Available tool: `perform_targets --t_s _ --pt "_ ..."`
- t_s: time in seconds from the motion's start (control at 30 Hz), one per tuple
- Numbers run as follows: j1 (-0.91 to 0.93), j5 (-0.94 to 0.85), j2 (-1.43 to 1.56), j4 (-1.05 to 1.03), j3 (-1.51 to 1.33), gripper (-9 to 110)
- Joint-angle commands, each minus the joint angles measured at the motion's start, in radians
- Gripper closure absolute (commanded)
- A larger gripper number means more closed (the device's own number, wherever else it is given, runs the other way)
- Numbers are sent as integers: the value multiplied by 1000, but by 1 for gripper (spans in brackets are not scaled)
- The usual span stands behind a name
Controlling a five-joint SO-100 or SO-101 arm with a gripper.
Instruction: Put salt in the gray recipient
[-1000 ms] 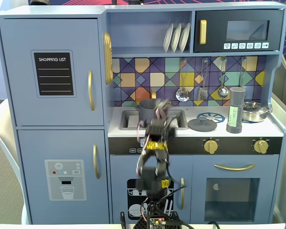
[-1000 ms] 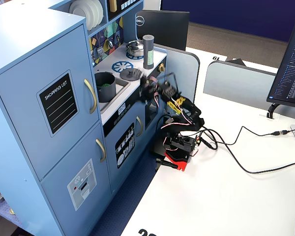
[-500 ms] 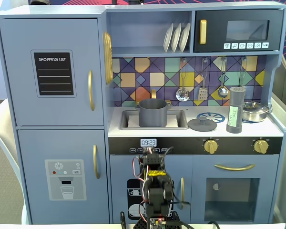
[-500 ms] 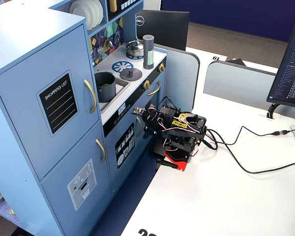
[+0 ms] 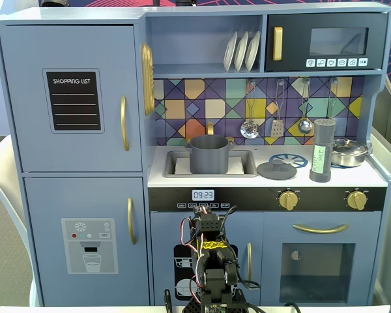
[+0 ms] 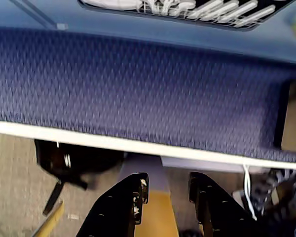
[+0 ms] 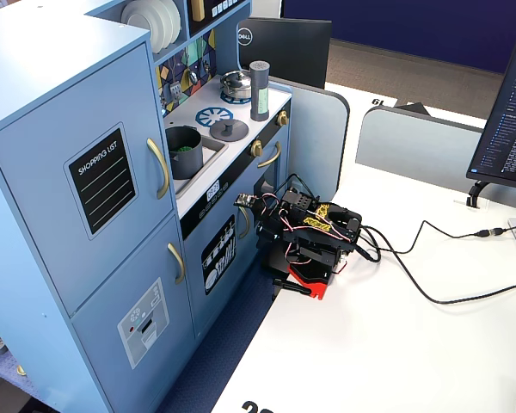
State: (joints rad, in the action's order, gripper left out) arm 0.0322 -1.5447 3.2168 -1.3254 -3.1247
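Note:
The salt shaker [image 5: 322, 151], tall and dark gray with a pale green label, stands upright on the toy kitchen's counter at the right; it also shows in the other fixed view [image 7: 259, 90]. The gray recipient [image 5: 209, 154] sits in the sink, left of the shaker; in the other fixed view [image 7: 184, 151] something green shows inside it. My arm [image 5: 212, 280] [image 7: 310, 237] is folded low on the white table in front of the kitchen, far below both. In the wrist view my gripper [image 6: 168, 185] has its jaws a little apart and holds nothing.
A flat gray lid [image 5: 277, 169] with a knob lies between sink and shaker. A shiny steel pot [image 5: 348, 153] stands right of the shaker. Ladles hang on the tiled back wall [image 5: 274, 104]. Cables [image 7: 430, 258] run across the white table; a monitor [image 7: 507, 112] stands at the right.

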Motion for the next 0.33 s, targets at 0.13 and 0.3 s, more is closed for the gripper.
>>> perform_targets --t_s 0.13,0.3 --pt "6 14 3 -2 8 98" --pt "6 14 3 -2 8 98"
